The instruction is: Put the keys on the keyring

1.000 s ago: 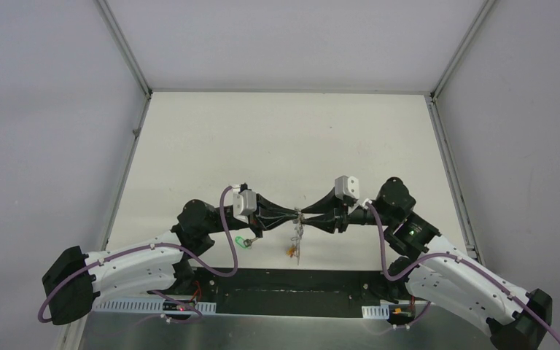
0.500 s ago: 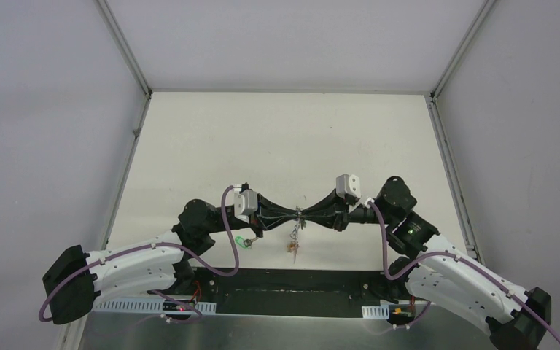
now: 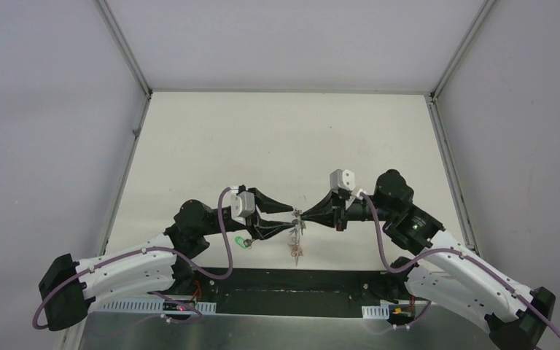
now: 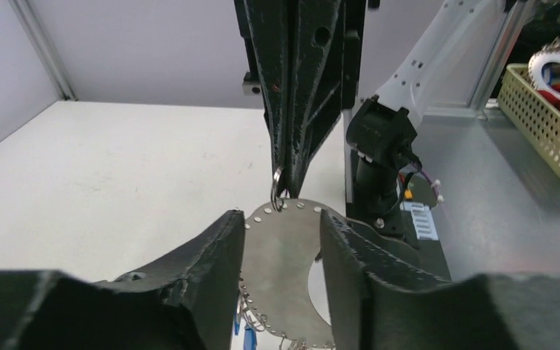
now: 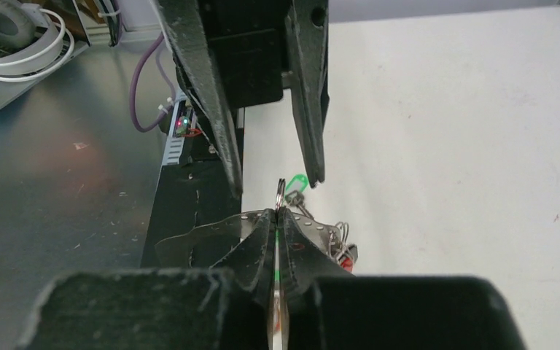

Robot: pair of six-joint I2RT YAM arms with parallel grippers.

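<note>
**A:** Since the two arms meet tip to tip over the near part of the table (image 3: 277, 131), which one has the keyring?

**B:** The right gripper (image 5: 277, 216). Its fingers are pressed flat together with no gap, and a thin curve of grey wire, part of the keyring (image 5: 280, 194), stands up out of the tips.

**A:** And the other one?

**B:** The left gripper (image 3: 289, 217) has its fingers (image 4: 215, 251) spread apart and holds nothing. In its own wrist view, the right arm's closed tips come down toward the gap between them, with the bit of wire at their end. I cannot tell whether either left finger touches the wire.

**A:** Where is the rest of the ring?

**B:** It hangs below the pinch. From above, a small bunch of keys (image 3: 294, 250) dangles under the meeting point, near the table's front edge. The right wrist view shows dark keys and a red tag (image 5: 345, 255) just beside the right fingers.

**A:** What about the green-tagged key?

**B:** The green-tagged key (image 3: 242, 240) lies on the white table. It is off the ring, to the left of the hanging bunch and beside the left arm's wrist. From the right wrist it shows as a green oval just behind the pinched wire.

**A:** And the blue one?

**B:** Only a sliver of the blue tag (image 4: 235, 328) shows, low in the left wrist view against the inner edge of one left finger. Too little is visible to say whether it hangs on the ring.
</note>
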